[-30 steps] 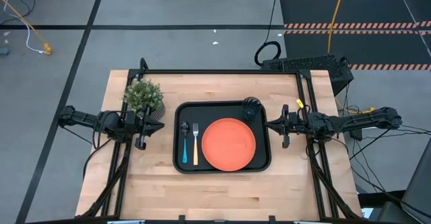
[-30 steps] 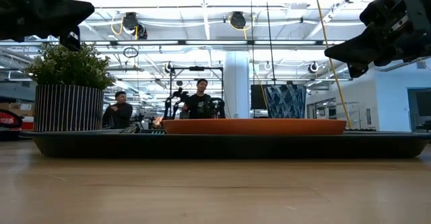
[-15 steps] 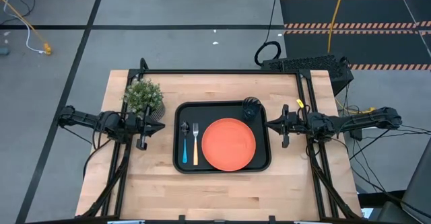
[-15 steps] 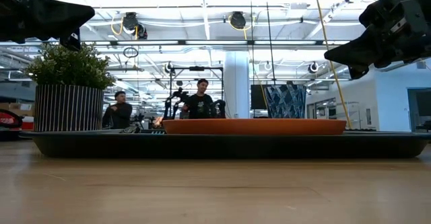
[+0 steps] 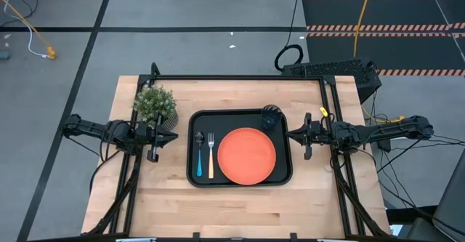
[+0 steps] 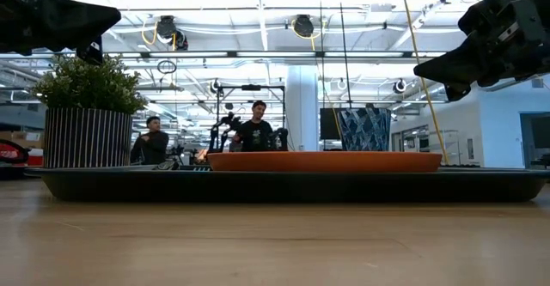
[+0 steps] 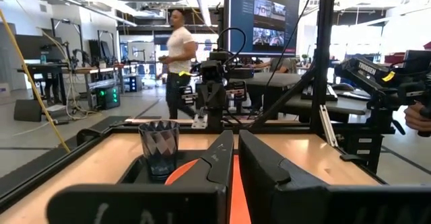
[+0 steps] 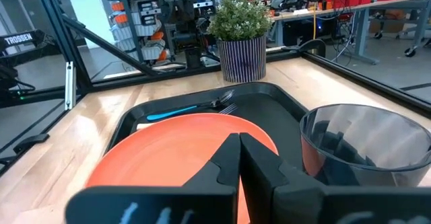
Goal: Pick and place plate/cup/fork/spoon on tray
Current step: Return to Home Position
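The black tray [image 5: 192,126] lies in the middle of the table. On it rest the orange plate [image 5: 247,155], the dark cup [image 5: 270,116] at its far right corner, and the fork [image 5: 211,157] and blue-handled spoon [image 5: 199,155] side by side at its left. My left gripper [image 5: 173,136] hangs level just off the tray's left edge. It is shut but for a thin slit and holds nothing. My right gripper [image 5: 290,133] hangs level off the tray's right edge, shut and empty. Both stand above the table [image 6: 258,234].
A potted plant [image 5: 155,104] in a striped pot stands at the table's far left, close behind my left gripper. A black frame rail [image 5: 240,78] runs along the table's far edge and sides. People [image 6: 256,127] stand in the room beyond.
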